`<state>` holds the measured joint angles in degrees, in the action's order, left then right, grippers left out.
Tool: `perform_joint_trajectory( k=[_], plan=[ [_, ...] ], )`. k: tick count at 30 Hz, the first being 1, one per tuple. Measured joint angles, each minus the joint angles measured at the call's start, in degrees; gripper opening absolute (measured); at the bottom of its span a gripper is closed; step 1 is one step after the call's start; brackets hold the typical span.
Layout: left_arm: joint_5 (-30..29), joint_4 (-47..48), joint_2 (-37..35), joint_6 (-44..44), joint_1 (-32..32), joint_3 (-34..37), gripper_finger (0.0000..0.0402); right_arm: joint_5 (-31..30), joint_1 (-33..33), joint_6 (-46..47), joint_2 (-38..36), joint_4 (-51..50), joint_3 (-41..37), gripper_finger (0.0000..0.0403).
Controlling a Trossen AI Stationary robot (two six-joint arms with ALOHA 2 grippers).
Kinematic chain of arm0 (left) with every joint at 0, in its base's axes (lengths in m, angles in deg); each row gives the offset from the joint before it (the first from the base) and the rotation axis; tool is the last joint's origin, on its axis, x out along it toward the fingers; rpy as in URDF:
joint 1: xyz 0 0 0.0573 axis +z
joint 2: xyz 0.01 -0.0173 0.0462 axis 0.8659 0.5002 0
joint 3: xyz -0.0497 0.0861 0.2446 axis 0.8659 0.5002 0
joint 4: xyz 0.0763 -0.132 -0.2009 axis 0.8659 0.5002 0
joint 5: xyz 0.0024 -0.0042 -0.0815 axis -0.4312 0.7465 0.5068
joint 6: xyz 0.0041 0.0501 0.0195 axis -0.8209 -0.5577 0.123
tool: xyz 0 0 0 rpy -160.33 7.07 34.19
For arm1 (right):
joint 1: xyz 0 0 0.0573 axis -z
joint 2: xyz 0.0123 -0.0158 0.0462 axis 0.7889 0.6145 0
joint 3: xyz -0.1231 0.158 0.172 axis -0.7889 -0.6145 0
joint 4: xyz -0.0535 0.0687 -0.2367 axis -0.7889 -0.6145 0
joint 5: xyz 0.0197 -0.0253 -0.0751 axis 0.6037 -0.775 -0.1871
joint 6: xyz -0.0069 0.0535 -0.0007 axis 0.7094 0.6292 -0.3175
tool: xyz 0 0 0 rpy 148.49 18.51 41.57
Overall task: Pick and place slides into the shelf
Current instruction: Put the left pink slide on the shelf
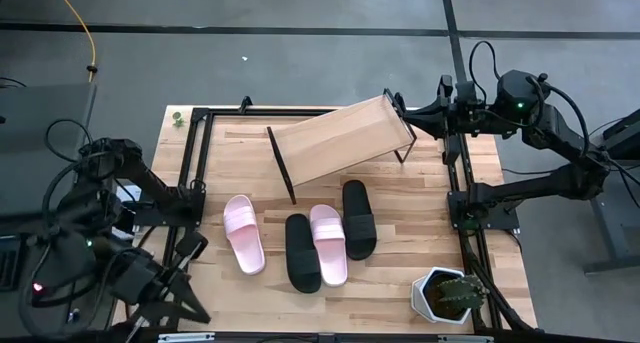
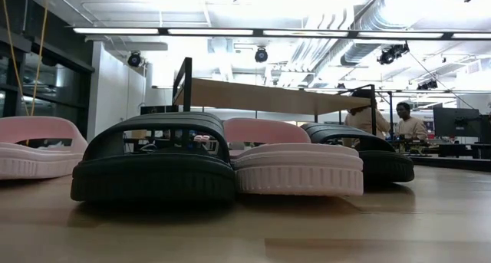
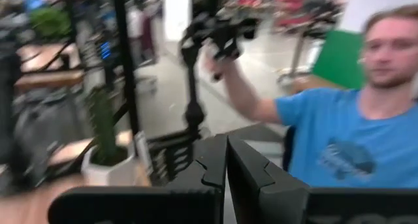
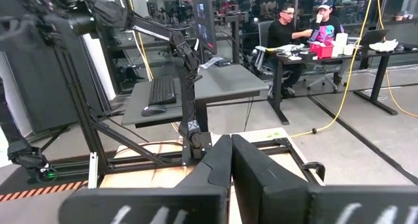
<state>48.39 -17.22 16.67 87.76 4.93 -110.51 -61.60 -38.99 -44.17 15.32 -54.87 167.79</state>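
The wooden desk (image 1: 400,233) carries everything, framed by black rails. On its far half stands the shelf (image 1: 340,138), a slanted light-wood board on a thin black frame, turned at an angle to the desk's edges and bare of slides. Nearer the front lie the four slides in a loose row: a pink slide (image 1: 243,233) alone toward the left arm's side, then a black slide (image 1: 302,253) touching a second pink slide (image 1: 328,245), and beside that another black slide (image 1: 358,219) set a little farther back. A potted cactus (image 1: 447,295) sits at the front corner on the right arm's side. The left claw (image 3: 226,160) hangs high over the desk's front left corner, clenched on nothing. The right claw (image 4: 231,160) waits by the far right corner near the shelf's end, likewise clenched and holding nothing.
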Motion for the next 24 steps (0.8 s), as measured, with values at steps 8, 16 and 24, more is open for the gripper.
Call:
perform_joint_trajectory(
  k=[8, 16, 24],
  plan=[
    [-8.48, 10.3, 0.0, 10.72, -2.5, 0.02, 0.0003, 0.0, 0.01, 0.02, 0.0, -0.01, 0.0, 0.0],
    [-9.31, 22.1, 3.34, 23.28, -2.33, 0.02, 0.0003, 0.02, -0.01, 0.02, 0.0, -1.05, 0.0, 0.0],
    [-8.19, 25.27, 9.35, 27.83, -2.33, 0.04, 0.0003, 0.02, -0.01, 0.02, -0.02, -3.41, 0.0, 0.0]
  ],
)
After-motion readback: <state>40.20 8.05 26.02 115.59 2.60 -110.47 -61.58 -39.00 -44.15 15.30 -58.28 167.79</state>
